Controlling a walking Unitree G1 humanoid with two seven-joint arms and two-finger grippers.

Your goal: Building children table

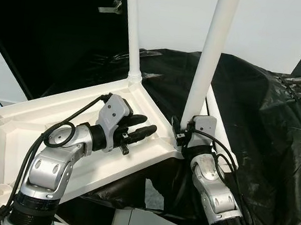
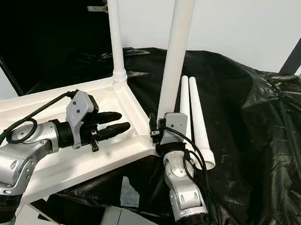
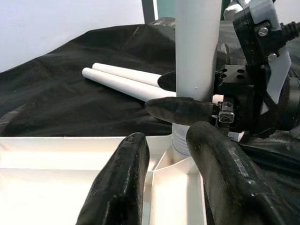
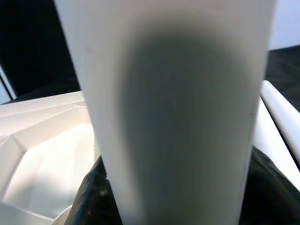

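The children's tabletop (image 1: 60, 120) lies upside down on a surface covered with black sheeting (image 2: 254, 127). One white leg (image 1: 133, 37) stands fitted in the far corner socket. The right gripper (image 3: 185, 98) has its fingers closed on a second leg (image 2: 177, 46), held upright at the near corner socket (image 3: 180, 145). The left gripper (image 2: 112, 124) rests over the tabletop's underside beside that corner, fingers narrowly apart and holding nothing. Two spare legs (image 2: 195, 114) lie side by side on the sheeting beyond the right gripper. Risk: if the held leg is tilted during seating, it may bind or seat only partly in the socket; the unheld tabletop could also slide on the sheeting under sideways force.
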